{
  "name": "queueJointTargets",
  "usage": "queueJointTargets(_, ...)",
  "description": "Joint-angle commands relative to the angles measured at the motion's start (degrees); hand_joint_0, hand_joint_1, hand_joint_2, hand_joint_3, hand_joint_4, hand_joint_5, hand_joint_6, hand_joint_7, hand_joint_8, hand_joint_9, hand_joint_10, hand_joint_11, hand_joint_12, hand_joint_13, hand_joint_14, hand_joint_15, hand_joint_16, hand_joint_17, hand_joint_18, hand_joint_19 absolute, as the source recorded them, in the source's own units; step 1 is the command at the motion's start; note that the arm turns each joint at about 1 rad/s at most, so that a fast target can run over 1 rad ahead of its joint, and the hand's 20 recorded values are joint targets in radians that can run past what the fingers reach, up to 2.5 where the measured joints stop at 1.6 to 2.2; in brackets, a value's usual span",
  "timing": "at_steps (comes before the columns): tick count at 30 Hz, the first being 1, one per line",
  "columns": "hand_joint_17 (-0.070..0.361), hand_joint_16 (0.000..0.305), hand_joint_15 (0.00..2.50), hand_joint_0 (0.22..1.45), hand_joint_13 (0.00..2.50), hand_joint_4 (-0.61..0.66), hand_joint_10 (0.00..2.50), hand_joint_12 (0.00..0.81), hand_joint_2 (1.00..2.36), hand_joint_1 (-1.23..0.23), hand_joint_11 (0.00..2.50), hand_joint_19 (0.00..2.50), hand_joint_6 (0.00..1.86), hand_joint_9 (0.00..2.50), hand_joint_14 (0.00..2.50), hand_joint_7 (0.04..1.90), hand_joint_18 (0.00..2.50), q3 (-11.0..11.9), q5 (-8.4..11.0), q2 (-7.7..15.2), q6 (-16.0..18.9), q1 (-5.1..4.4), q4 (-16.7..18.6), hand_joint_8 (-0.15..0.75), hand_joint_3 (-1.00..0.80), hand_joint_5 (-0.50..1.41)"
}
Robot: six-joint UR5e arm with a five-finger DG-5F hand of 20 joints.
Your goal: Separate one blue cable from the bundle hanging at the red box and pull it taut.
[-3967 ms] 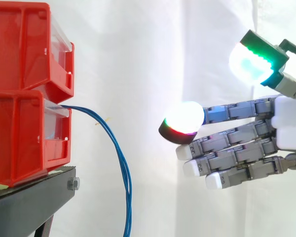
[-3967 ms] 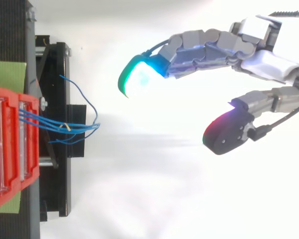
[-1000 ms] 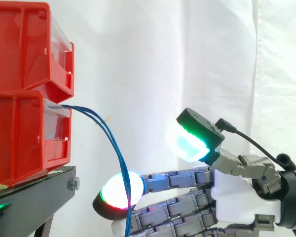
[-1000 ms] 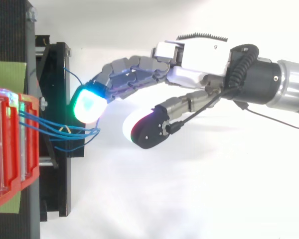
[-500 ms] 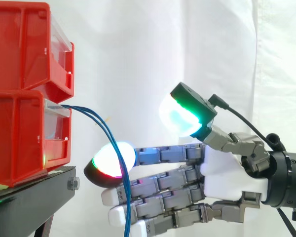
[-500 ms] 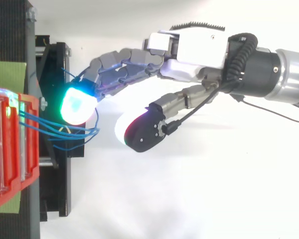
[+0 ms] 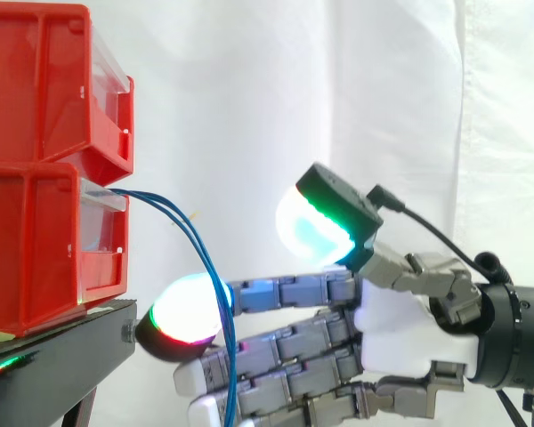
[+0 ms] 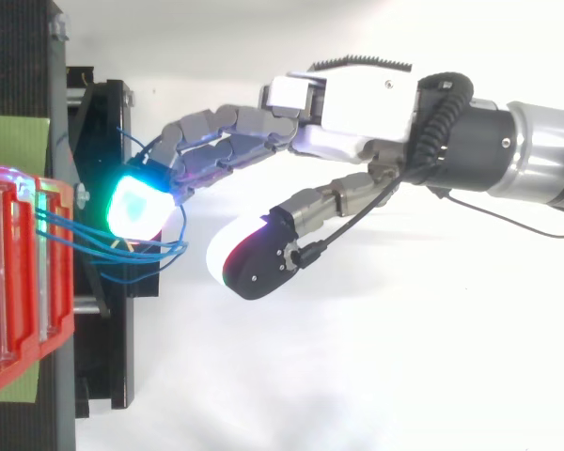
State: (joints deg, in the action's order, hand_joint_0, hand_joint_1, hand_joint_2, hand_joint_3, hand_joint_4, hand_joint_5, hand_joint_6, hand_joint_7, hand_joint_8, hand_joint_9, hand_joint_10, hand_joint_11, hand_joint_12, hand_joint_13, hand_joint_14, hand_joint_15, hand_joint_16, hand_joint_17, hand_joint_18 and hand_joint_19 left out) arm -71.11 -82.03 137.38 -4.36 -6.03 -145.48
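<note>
Blue cables [image 8: 167,249], fanned from above, beside straight-fingered hand [image 8: 357,108].

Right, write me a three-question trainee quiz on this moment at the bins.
1. True or false: the hand pinches one of the blue cables between thumb and fingers.
2. The cables come out of: A) the upper red bin, B) the lower red bin, C) the black stand.
3. One word: are the cables taut or slack?

Key
1. False: the fingers are straight among the cables and the thumb stands apart.
2. B.
3. Slack: they droop in a curve.
</note>
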Motion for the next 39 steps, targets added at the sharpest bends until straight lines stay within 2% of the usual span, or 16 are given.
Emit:
queueJointTargets(1, 0.089, 0.040, 0.28, 0.53, 0.58, 0.25, 0.01, 0.326, 1.00, -0.62, 0.32, 0.44, 0.50, 0.60, 0.01, 0.80, 0.39, 0.27, 0.11, 0.52, -0.03, -0.12, -0.41, 0.278, -0.50, -0.19)
queueJointTargets(6, 0.089, 0.040, 0.29, 0.53, 0.59, 0.26, 0.01, 0.327, 1.00, -0.59, 0.33, 0.43, 0.50, 0.60, 0.01, 0.81, 0.39, 0.27, -0.42, 0.52, -0.39, -0.12, -0.33, 0.280, -0.50, -0.19)
queueJointTargets(9, 0.089, 0.039, 0.30, 0.54, 0.61, 0.27, 0.01, 0.326, 1.00, -0.63, 0.33, 0.44, 0.50, 0.62, 0.01, 0.82, 0.40, 0.53, -0.42, 0.52, -0.47, -0.21, 0.29, 0.279, -0.50, -0.18)
queueJointTargets(13, 0.087, 0.039, 0.31, 0.55, 0.63, 0.27, 0.01, 0.319, 1.00, -0.65, 0.34, 0.43, 0.50, 0.63, 0.01, 0.83, 0.41, 1.24, -0.59, 0.52, -1.97, -0.39, -0.59, 0.273, -0.50, -0.18)
queueJointTargets(20, 0.081, 0.036, 0.32, 0.57, 0.66, 0.28, 0.01, 0.307, 1.00, -0.64, 0.35, 0.42, 0.50, 0.68, 0.01, 0.83, 0.42, 1.67, -0.50, 0.52, -2.23, -1.09, -0.85, 0.274, -0.50, -0.17)
queueJointTargets(27, 0.079, 0.035, 0.32, 0.57, 0.68, 0.29, 0.02, 0.308, 1.00, -0.64, 0.37, 0.42, 0.50, 0.70, 0.01, 0.83, 0.43, 2.91, -0.50, 0.61, -4.08, -1.62, -2.88, 0.277, -0.50, -0.17)
queueJointTargets(33, 0.078, 0.035, 0.33, 0.58, 0.70, 0.29, 0.01, 0.308, 1.00, -0.59, 0.38, 0.42, 0.50, 0.73, 0.01, 0.84, 0.44, 3.61, -0.68, 1.92, -3.99, -1.44, -1.56, 0.281, -0.50, -0.17)
queueJointTargets(36, 0.078, 0.035, 0.33, 0.57, 0.71, 0.30, 0.01, 0.310, 1.00, -0.55, 0.38, 0.43, 0.50, 0.74, 0.01, 0.85, 0.44, 3.61, -0.68, 1.84, -3.90, -1.27, -2.44, 0.288, -0.50, -0.16)
queueJointTargets(39, 0.078, 0.035, 0.34, 0.57, 0.71, 0.30, 0.01, 0.309, 1.00, -0.54, 0.41, 0.43, 0.50, 0.75, 0.01, 0.89, 0.45, 3.61, -1.56, 1.92, -3.81, -1.00, -2.96, 0.289, -0.50, -0.16)
